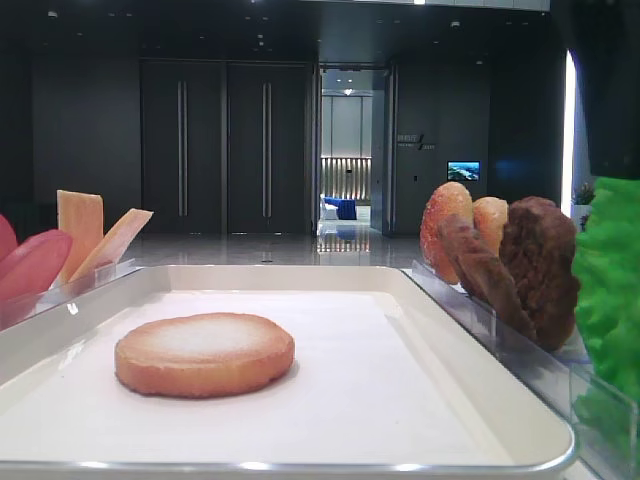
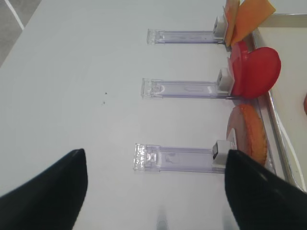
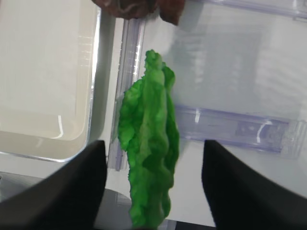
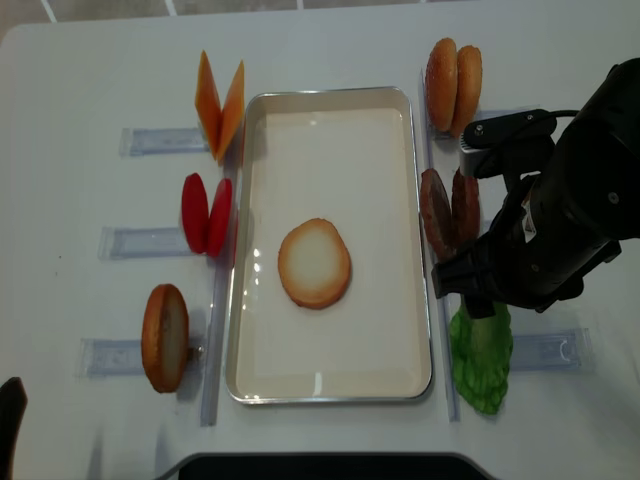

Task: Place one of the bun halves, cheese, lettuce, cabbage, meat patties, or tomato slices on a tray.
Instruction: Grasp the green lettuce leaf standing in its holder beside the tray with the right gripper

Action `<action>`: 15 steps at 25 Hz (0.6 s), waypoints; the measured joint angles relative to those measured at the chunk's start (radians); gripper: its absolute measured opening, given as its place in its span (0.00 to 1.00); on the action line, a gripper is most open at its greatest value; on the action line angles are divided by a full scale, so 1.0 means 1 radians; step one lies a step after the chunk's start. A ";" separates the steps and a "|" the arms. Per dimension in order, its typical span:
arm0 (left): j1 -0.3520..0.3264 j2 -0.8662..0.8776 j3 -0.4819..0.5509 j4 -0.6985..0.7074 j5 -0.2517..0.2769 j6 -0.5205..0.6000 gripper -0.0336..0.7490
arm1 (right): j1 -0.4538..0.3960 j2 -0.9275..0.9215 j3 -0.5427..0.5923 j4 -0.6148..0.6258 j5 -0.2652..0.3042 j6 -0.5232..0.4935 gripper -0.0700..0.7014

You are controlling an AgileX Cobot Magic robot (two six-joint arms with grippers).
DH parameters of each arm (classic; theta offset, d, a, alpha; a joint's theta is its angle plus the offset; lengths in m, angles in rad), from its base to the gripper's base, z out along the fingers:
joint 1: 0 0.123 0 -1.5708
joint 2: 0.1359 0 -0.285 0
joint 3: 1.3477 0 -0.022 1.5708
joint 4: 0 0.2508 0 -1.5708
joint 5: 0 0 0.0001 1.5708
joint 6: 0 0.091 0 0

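The lettuce [image 3: 149,143] looks light, thin and floppy, so pinch its upright ruffled edge; the right gripper [image 3: 153,191] straddles it, fingers [image 3: 72,187] apart, not touching.

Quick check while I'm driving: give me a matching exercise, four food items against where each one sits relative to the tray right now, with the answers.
Things:
1. pale-faced bun half
2. lettuce
3. tomato slices
4. cheese

Places:
A. standing right of the tray, at its near corner, between the fingers of the right gripper
B. left of the tray, by its far corner
C. lying flat inside the tray
D. left of the tray, beside its middle

Pairs: 1-C, 2-A, 3-D, 4-B
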 joint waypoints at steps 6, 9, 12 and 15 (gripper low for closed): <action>0.000 0.000 0.000 0.000 0.000 0.004 0.93 | 0.000 0.000 0.000 0.000 -0.012 -0.001 0.38; 0.000 0.000 0.000 0.000 0.000 0.004 0.93 | 0.000 0.000 0.000 0.000 -0.020 -0.004 0.21; 0.000 0.000 0.000 0.000 0.000 0.004 0.93 | 0.000 0.000 0.000 -0.003 -0.023 -0.010 0.14; 0.000 0.000 0.000 0.000 0.000 0.004 0.93 | 0.000 0.000 0.000 -0.005 -0.023 -0.024 0.14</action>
